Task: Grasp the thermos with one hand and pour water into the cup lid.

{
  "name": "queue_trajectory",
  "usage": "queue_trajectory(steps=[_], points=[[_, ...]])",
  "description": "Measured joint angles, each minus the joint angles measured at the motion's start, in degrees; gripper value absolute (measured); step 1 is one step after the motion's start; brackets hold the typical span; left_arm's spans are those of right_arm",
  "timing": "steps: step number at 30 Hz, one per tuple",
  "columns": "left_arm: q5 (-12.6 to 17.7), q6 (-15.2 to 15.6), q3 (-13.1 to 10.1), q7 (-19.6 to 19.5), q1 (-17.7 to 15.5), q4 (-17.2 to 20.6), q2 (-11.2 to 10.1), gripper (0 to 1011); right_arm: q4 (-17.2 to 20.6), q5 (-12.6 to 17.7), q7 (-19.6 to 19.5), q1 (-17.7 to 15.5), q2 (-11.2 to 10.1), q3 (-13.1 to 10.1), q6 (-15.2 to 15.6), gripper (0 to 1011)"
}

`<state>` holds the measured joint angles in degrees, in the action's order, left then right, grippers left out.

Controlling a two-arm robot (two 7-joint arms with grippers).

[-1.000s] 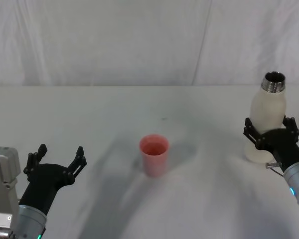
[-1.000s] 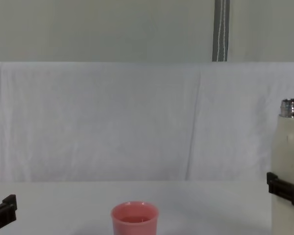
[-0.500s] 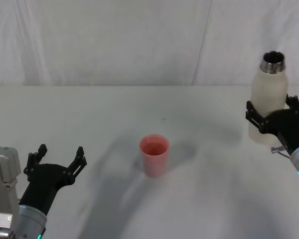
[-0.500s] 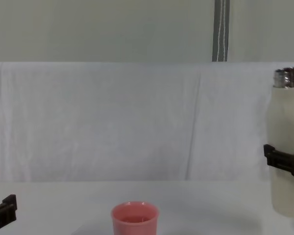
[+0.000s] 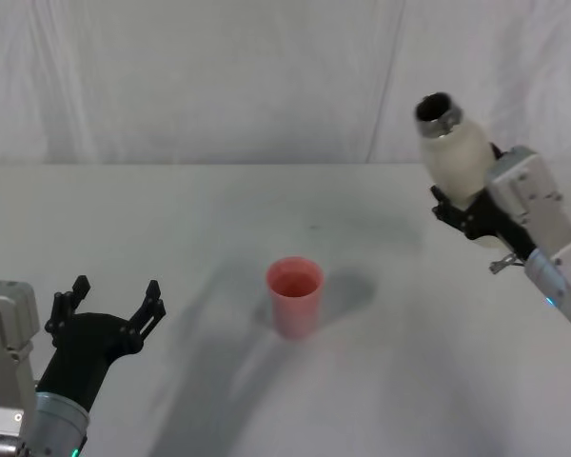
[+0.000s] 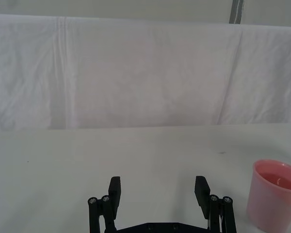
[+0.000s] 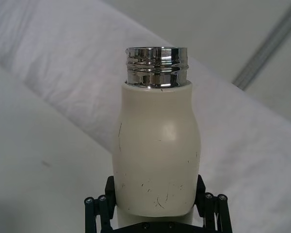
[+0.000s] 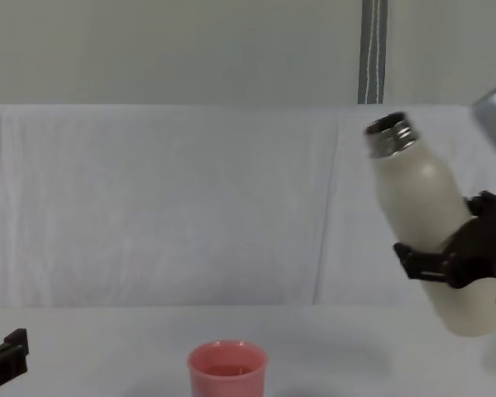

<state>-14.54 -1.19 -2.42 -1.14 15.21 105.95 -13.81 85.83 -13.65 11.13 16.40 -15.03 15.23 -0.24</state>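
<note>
The cream-white thermos (image 5: pixel 455 157) (image 8: pixel 423 219) (image 7: pixel 156 156) hangs in the air at the right, tilted with its open silver neck (image 8: pixel 389 136) leaning left toward the cup lid. My right gripper (image 5: pixel 468 214) (image 8: pixel 446 263) (image 7: pixel 155 209) is shut on its lower body. The pink cup lid stands upright at the table's middle, well left of and below the thermos, with pinkish water inside. My left gripper (image 5: pixel 109 309) (image 6: pixel 158 190) rests open near the front left, empty.
A white cloth hangs as a backdrop (image 8: pixel 190 198) behind the table. A grey vertical strip (image 8: pixel 374 50) shows on the wall above the backdrop.
My right gripper has lifted the thermos off the table, carried it left toward the cup lid and tilted its neck leftward. The left arm and cup lid have not moved.
</note>
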Motion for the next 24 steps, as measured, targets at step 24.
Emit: queue_trajectory(steps=[24], points=[[0.0,0.0,0.0,0.0,0.0,0.0,0.0,1001,-3.9,-17.0,-1.4,3.0,-1.4,11.5,-0.6,951]])
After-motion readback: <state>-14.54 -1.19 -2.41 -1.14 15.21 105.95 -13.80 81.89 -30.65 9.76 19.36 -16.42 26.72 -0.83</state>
